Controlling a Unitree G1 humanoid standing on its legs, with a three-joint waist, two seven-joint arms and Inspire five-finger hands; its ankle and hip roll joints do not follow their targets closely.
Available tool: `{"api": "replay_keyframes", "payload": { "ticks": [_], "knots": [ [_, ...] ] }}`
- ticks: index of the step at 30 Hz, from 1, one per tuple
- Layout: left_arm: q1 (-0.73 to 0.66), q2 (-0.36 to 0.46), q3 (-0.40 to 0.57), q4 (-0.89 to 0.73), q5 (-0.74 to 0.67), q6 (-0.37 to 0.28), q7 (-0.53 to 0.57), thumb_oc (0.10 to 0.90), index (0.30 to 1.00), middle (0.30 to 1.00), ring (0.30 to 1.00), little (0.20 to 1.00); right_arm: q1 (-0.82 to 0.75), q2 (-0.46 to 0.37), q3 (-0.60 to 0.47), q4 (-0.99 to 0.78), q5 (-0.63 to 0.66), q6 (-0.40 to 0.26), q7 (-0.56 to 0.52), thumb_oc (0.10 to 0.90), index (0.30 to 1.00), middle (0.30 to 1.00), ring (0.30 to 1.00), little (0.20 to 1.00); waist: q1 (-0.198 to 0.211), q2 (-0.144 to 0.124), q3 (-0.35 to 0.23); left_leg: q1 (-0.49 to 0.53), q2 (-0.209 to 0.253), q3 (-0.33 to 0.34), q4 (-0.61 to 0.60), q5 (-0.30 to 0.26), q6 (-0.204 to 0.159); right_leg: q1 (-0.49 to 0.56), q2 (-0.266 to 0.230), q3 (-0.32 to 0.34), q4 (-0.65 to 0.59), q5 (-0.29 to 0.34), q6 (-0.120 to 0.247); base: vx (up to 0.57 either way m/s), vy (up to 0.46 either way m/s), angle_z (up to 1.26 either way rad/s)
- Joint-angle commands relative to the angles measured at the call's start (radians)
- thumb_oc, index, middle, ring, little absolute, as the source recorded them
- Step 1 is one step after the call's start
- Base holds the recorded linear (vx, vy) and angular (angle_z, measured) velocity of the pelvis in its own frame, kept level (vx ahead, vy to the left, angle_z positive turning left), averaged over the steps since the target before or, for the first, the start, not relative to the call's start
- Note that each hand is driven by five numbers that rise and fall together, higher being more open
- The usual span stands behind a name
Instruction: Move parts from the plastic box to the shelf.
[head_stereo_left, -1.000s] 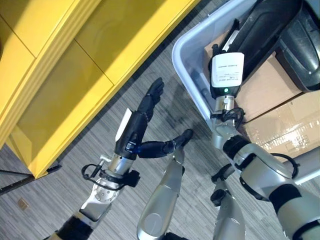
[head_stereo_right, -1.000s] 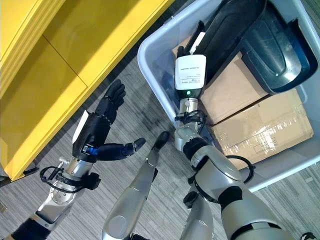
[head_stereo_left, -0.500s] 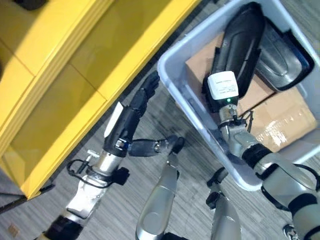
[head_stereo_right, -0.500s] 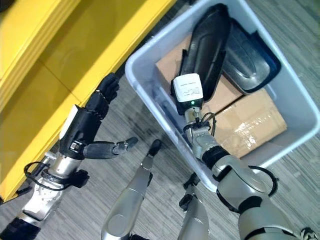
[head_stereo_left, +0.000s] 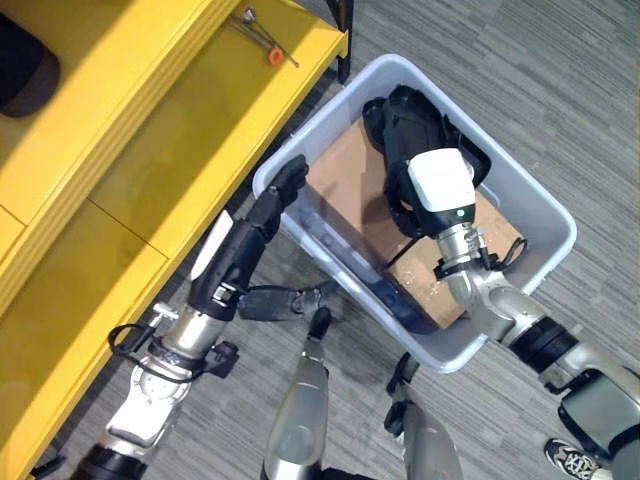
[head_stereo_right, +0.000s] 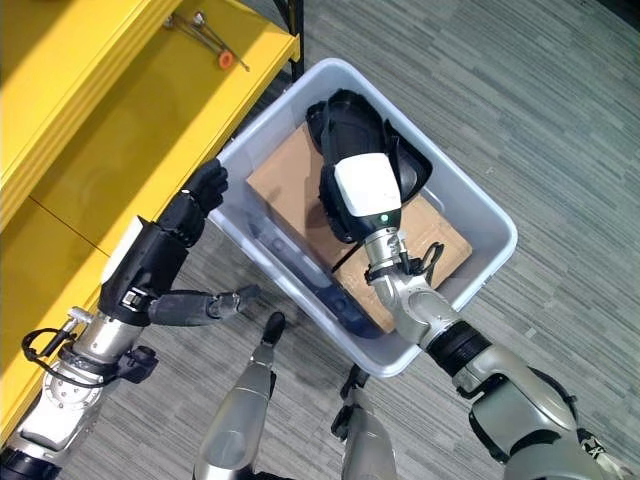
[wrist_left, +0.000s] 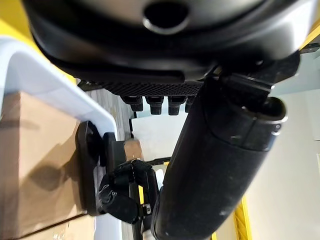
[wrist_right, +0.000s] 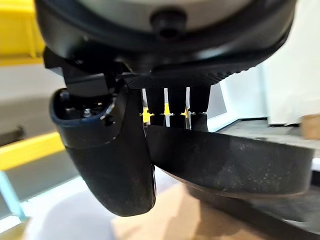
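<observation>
The pale plastic box (head_stereo_left: 445, 355) sits on the floor beside the yellow shelf (head_stereo_left: 150, 150). It holds cardboard boxes (head_stereo_left: 340, 180) and black moulded parts (head_stereo_left: 405, 115). My right hand (head_stereo_left: 440, 185), with a white cover on its back, is raised above the box and closed on a black part. In the right wrist view that part's rim (wrist_right: 230, 160) runs between the straight fingers and the thumb (wrist_right: 110, 165). My left hand (head_stereo_left: 235, 260) is open outside the box, its straight fingertips above the rim near one corner.
A thin tool with an orange tip (head_stereo_left: 268, 45) lies on the shelf's lower board near its end. A dark rounded item (head_stereo_left: 20, 70) rests on the higher board. Grey striped carpet surrounds the box.
The camera has pulled back and shifted, so the whole box now shows. My left hand has risen and is above the box's rim. My right hand stays on the black part.
</observation>
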Motion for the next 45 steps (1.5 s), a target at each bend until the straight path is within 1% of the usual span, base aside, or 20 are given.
{"api": "replay_keyframes", "payload": {
  "ticks": [1, 6, 10, 13, 16, 19, 22, 24, 25, 26, 27, 28, 32, 33, 35, 36, 39, 41, 42, 45],
  "knots": [
    [0.002, -0.031, 0.007, -0.129, -0.049, -0.086, -0.010, 0.900, 1.000, 1.000, 1.000, 1.000, -0.069, -0.003, -0.036, -0.148, -0.018, -0.120, -0.048, 0.400, 0.300, 0.300, 0.300, 0.300, 0.005, -0.007, -0.110, 0.016, -0.072, -0.034, -0.045, -0.006, 0.078, 0.040, 0.012, 0.001, 0.091, -0.075, 0.012, 0.06, 0.023, 0.00],
    [0.019, -0.051, 0.026, -0.141, -0.055, -0.076, -0.039, 0.900, 1.000, 1.000, 1.000, 1.000, -0.002, 0.000, -0.090, -0.288, -0.019, -0.155, -0.041, 0.400, 0.300, 0.300, 0.300, 0.300, -0.004, -0.014, -0.165, 0.062, -0.063, -0.041, -0.102, 0.013, 0.075, 0.084, 0.007, 0.004, 0.062, -0.072, 0.020, 0.06, 0.042, -0.03],
    [0.043, -0.079, 0.035, -0.144, -0.086, -0.058, -0.092, 0.900, 1.000, 1.000, 1.000, 1.000, 0.068, 0.006, -0.142, -0.365, -0.010, -0.188, -0.007, 0.400, 0.300, 0.300, 0.300, 0.300, -0.012, -0.015, -0.243, 0.108, -0.056, -0.035, -0.144, 0.033, 0.072, 0.136, -0.010, -0.010, 0.045, -0.073, 0.029, 0.11, 0.167, -0.10],
    [0.075, -0.113, 0.039, -0.125, -0.111, -0.045, -0.143, 0.900, 1.000, 1.000, 1.000, 1.000, 0.186, -0.028, -0.190, -0.475, 0.019, -0.223, 0.042, 0.400, 0.300, 0.300, 0.300, 0.300, -0.041, -0.011, -0.322, 0.156, -0.059, -0.003, -0.147, 0.023, 0.079, 0.175, -0.039, -0.015, 0.039, -0.068, 0.043, 0.15, 0.336, -0.04],
    [0.085, -0.121, 0.044, -0.111, -0.105, -0.031, -0.146, 0.900, 1.000, 1.000, 1.000, 1.000, 0.276, -0.032, -0.224, -0.479, 0.025, -0.244, 0.039, 0.400, 0.300, 0.300, 0.300, 0.300, -0.059, -0.011, -0.372, 0.196, -0.067, 0.021, -0.159, 0.012, 0.090, 0.199, -0.056, -0.015, 0.033, -0.055, 0.054, 0.11, 0.217, -0.17],
    [0.088, -0.124, 0.051, -0.099, -0.075, -0.030, -0.137, 0.900, 1.000, 1.000, 1.000, 1.000, 0.305, -0.023, -0.230, -0.458, 0.024, -0.250, 0.036, 0.400, 0.300, 0.300, 0.300, 0.300, -0.066, -0.009, -0.391, 0.215, -0.068, 0.029, -0.164, 0.006, 0.093, 0.203, -0.052, -0.015, 0.034, -0.054, 0.055, 0.04, 0.022, -0.22],
    [0.081, -0.114, 0.057, -0.082, -0.096, -0.021, -0.165, 0.900, 1.000, 1.000, 1.000, 1.000, 0.385, -0.041, -0.270, -0.458, 0.041, -0.270, -0.010, 0.400, 0.300, 0.300, 0.300, 0.300, -0.096, -0.011, -0.420, 0.213, -0.095, -0.032, -0.163, -0.001, 0.112, 0.193, -0.002, 0.075, 0.061, -0.089, 0.038, 0.02, -0.107, 0.03],
    [0.071, -0.107, 0.047, -0.082, -0.129, -0.012, -0.218, 0.900, 1.000, 1.000, 1.000, 1.000, 0.435, -0.045, -0.303, -0.467, 0.044, -0.257, -0.043, 0.400, 0.300, 0.300, 0.300, 0.300, -0.132, -0.006, -0.435, 0.209, -0.114, -0.106, -0.157, 0.005, 0.120, 0.159, 0.072, 0.194, 0.095, -0.105, 0.003, -0.02, -0.240, 0.71],
    [0.055, -0.105, 0.037, -0.085, -0.150, 0.013, -0.246, 0.900, 1.000, 1.000, 1.000, 1.000, 0.451, -0.048, -0.319, -0.467, 0.054, -0.245, -0.052, 0.400, 0.300, 0.300, 0.300, 0.300, -0.157, -0.004, -0.443, 0.213, -0.129, -0.161, -0.146, 0.000, 0.120, 0.148, 0.124, 0.261, 0.114, -0.125, -0.026, -0.06, -0.266, 1.85],
    [0.048, -0.105, 0.034, -0.081, -0.151, 0.019, -0.246, 0.900, 1.000, 1.000, 1.000, 1.000, 0.452, -0.048, -0.324, -0.466, 0.057, -0.256, -0.052, 0.400, 0.300, 0.300, 0.300, 0.300, -0.161, -0.002, -0.443, 0.213, -0.132, -0.180, -0.142, 0.000, 0.119, 0.144, 0.139, 0.275, 0.121, -0.130, -0.036, -0.22, -0.435, 2.10],
    [0.042, -0.115, 0.030, -0.073, -0.147, 0.031, -0.232, 0.900, 1.000, 1.000, 1.000, 1.000, 0.437, -0.042, -0.311, -0.468, 0.053, -0.295, -0.040, 0.400, 0.300, 0.300, 0.300, 0.300, -0.156, 0.006, -0.438, 0.203, -0.134, -0.225, -0.131, 0.007, 0.109, 0.129, 0.168, 0.271, 0.140, -0.147, -0.064, -0.28, -0.451, 1.81],
    [0.069, -0.126, 0.042, -0.086, -0.135, 0.045, -0.221, 0.900, 1.000, 1.000, 1.000, 1.000, 0.428, -0.040, -0.301, -0.473, 0.055, -0.318, -0.031, 0.400, 0.300, 0.300, 0.300, 0.300, -0.146, 0.008, -0.433, 0.204, -0.133, -0.249, -0.137, 0.017, 0.101, 0.132, 0.181, 0.264, 0.130, -0.145, -0.074, -0.26, -0.401, 0.68],
    [0.129, -0.132, 0.069, -0.106, -0.123, 0.046, -0.196, 0.900, 1.000, 1.000, 1.000, 1.000, 0.402, -0.044, -0.276, -0.489, 0.072, -0.337, -0.005, 0.400, 0.300, 0.300, 0.300, 0.300, -0.129, 0.014, -0.419, 0.186, -0.120, -0.267, -0.145, 0.046, 0.079, 0.141, 0.200, 0.262, 0.109, -0.140, -0.086, -0.11, -0.179, 0.09],
    [0.146, -0.135, 0.076, -0.105, -0.124, 0.039, -0.194, 0.900, 1.000, 1.000, 1.000, 1.000, 0.392, -0.048, -0.267, -0.493, 0.075, -0.338, -0.003, 0.400, 0.300, 0.300, 0.300, 0.300, -0.123, 0.017, -0.410, 0.170, -0.113, -0.264, -0.147, 0.060, 0.071, 0.143, 0.205, 0.261, 0.104, -0.137, -0.089, -0.14, -0.137, -0.05],
    [0.164, -0.144, 0.085, -0.100, -0.138, 0.027, -0.231, 0.900, 1.000, 1.000, 1.000, 1.000, 0.395, -0.046, -0.262, -0.497, 0.070, -0.325, -0.009, 0.400, 0.300, 0.300, 0.300, 0.300, -0.127, 0.024, -0.391, 0.137, -0.088, -0.176, -0.141, 0.073, 0.054, 0.155, 0.201, 0.225, 0.094, -0.137, -0.091, -0.20, -0.113, 0.31],
    [0.144, -0.146, 0.064, -0.082, -0.140, 0.012, -0.250, 0.900, 1.000, 1.000, 1.000, 1.000, 0.407, -0.049, -0.279, -0.491, 0.072, -0.334, -0.011, 0.400, 0.300, 0.300, 0.300, 0.300, -0.158, 0.022, -0.378, 0.120, -0.050, -0.035, -0.101, 0.059, 0.038, 0.169, 0.178, 0.169, 0.082, -0.137, -0.090, -0.23, -0.038, 0.81],
    [0.121, -0.141, 0.042, -0.071, -0.121, 0.001, -0.200, 0.900, 1.000, 1.000, 1.000, 1.000, 0.402, -0.066, -0.275, -0.476, 0.083, -0.375, -0.019, 0.400, 0.300, 0.300, 0.300, 0.300, -0.179, 0.016, -0.374, 0.129, -0.032, 0.002, -0.042, 0.021, 0.044, 0.160, 0.159, 0.154, 0.090, -0.141, -0.094, -0.15, 0.051, 1.33],
    [0.097, -0.145, 0.023, -0.084, -0.107, 0.020, -0.152, 0.900, 1.000, 1.000, 1.000, 1.000, 0.390, -0.071, -0.264, -0.481, 0.092, -0.382, -0.016, 0.400, 0.300, 0.300, 0.300, 0.300, -0.203, 0.004, -0.373, 0.156, 0.005, 0.064, 0.039, -0.006, 0.046, 0.155, 0.128, 0.127, 0.100, -0.142, -0.098, -0.16, 0.150, 0.65],
    [0.095, -0.146, 0.021, -0.085, -0.107, 0.022, -0.151, 0.900, 1.000, 1.000, 1.000, 1.000, 0.389, -0.071, -0.264, -0.480, 0.092, -0.381, -0.015, 0.400, 0.300, 0.300, 0.300, 0.300, -0.206, 0.003, -0.372, 0.158, 0.010, 0.071, 0.052, -0.007, 0.045, 0.156, 0.125, 0.122, 0.101, -0.143, -0.098, -0.17, 0.187, 0.80],
    [0.092, -0.147, 0.012, -0.094, -0.092, 0.031, -0.128, 0.900, 1.000, 1.000, 1.000, 1.000, 0.389, -0.070, -0.265, -0.475, 0.094, -0.405, -0.005, 0.400, 0.300, 0.300, 0.300, 0.300, -0.230, -0.009, -0.378, 0.174, 0.073, 0.108, 0.148, 0.024, 0.039, 0.145, 0.095, 0.086, 0.112, -0.139, -0.103, -0.16, 0.209, 0.79]
  ]
}}
